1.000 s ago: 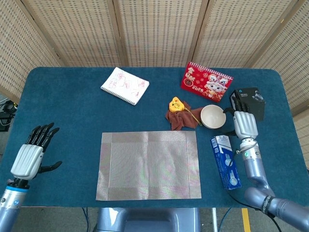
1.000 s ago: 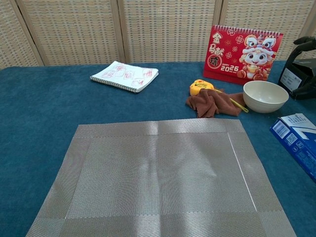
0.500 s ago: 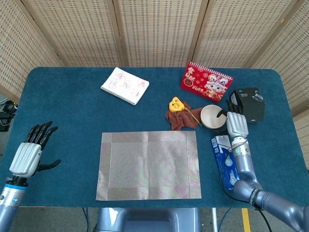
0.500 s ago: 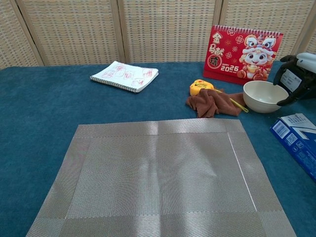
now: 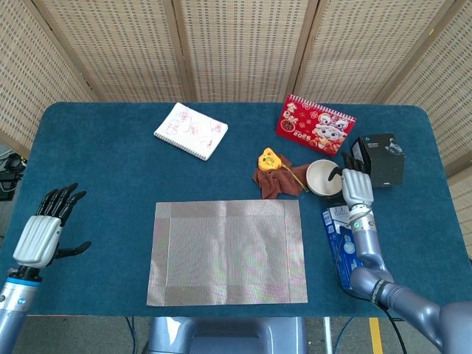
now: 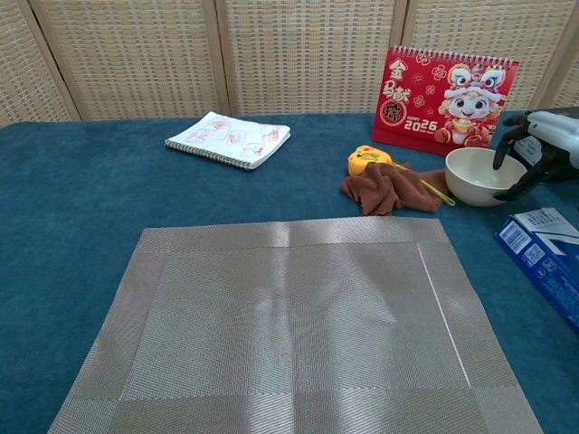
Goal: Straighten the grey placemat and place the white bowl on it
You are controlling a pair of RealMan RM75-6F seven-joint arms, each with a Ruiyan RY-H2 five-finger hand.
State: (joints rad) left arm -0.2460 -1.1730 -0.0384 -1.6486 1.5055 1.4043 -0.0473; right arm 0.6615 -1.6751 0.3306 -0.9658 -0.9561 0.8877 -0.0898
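Note:
The grey placemat (image 5: 227,251) lies flat and square to the table's front edge, also filling the lower chest view (image 6: 289,325). The white bowl (image 5: 322,177) stands upright on the blue cloth beyond the mat's far right corner, off the mat (image 6: 475,176). My right hand (image 5: 355,184) is at the bowl's right side; in the chest view my right hand (image 6: 543,149) has dark fingertips over the rim and the thumb outside the wall, not clamped. My left hand (image 5: 43,232) hovers at the table's left edge with its fingers spread, holding nothing.
A brown cloth (image 5: 274,181) and a yellow toy (image 5: 267,158) lie just left of the bowl. A red calendar (image 5: 315,125) stands behind it, a black box (image 5: 380,157) to its right. A blue carton (image 5: 344,247) lies under my right forearm. A notebook (image 5: 191,130) sits far left.
My right hand has moved left from the black box to the bowl's right rim, fingers now reaching over it. My left hand has drifted slightly. Bowl and mat have not moved.

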